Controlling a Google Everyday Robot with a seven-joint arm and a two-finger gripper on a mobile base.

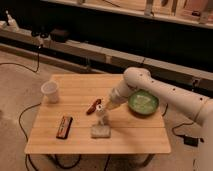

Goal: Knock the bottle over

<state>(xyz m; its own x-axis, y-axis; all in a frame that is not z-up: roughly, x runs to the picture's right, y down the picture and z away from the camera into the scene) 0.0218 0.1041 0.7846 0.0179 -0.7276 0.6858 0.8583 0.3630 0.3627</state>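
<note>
The bottle (102,116) is a small slim whitish shape near the middle of the wooden table (130,137). It leans toward the front, just above the flat whitish block (100,132). My gripper (108,105) is at the end of the white arm (150,85), right at the bottle's upper end and touching or nearly touching it. A small red-brown item (93,106) lies just left of the gripper.
A wide translucent white cup (50,92) stands at the table's left. A dark flat rectangular object (64,126) lies at the front left. A green bowl (143,103) sits at the right, under the arm. Cables run across the floor on the left.
</note>
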